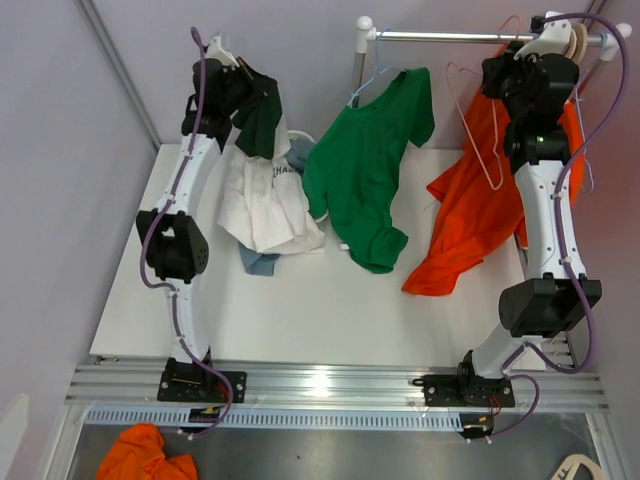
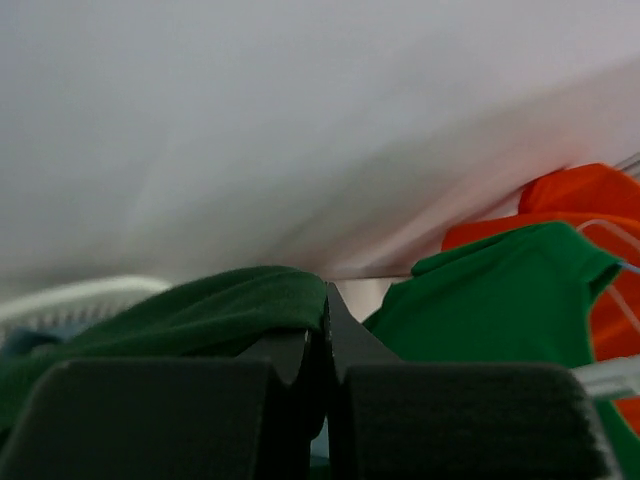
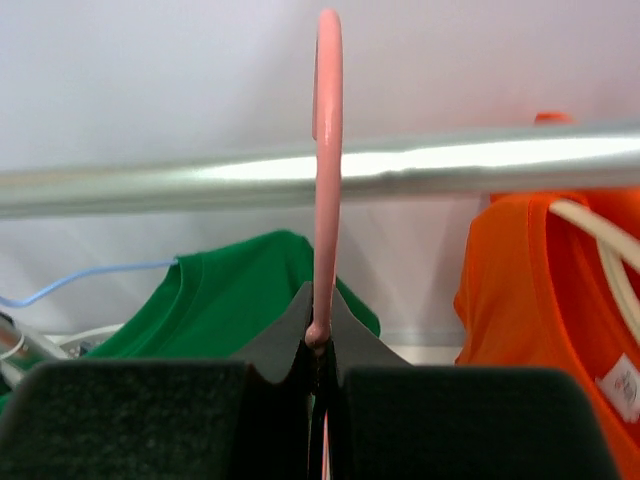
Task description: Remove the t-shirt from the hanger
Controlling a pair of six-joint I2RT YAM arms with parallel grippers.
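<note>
A dark green t-shirt [image 1: 258, 122] hangs bunched from my left gripper [image 1: 248, 88] at the back left, above a pile of clothes. In the left wrist view the jaws of the left gripper [image 2: 326, 318] are shut on a fold of that dark green t-shirt [image 2: 200, 312]. A bare pink wire hanger [image 1: 476, 128] dangles below the rail [image 1: 450, 36]. My right gripper [image 1: 522, 50] is shut on it just under its hook. The right wrist view shows the right gripper [image 3: 320, 335] pinching the pink hanger [image 3: 327, 150], whose hook rises in front of the rail [image 3: 470, 162].
A bright green t-shirt [image 1: 368, 175] hangs on a blue hanger [image 1: 376, 72] from the rail. An orange t-shirt [image 1: 468, 225] droops to its right, behind the right arm. White and blue clothes [image 1: 262, 208] lie heaped on the table [image 1: 330, 310]. An orange cloth [image 1: 150, 455] lies on the floor.
</note>
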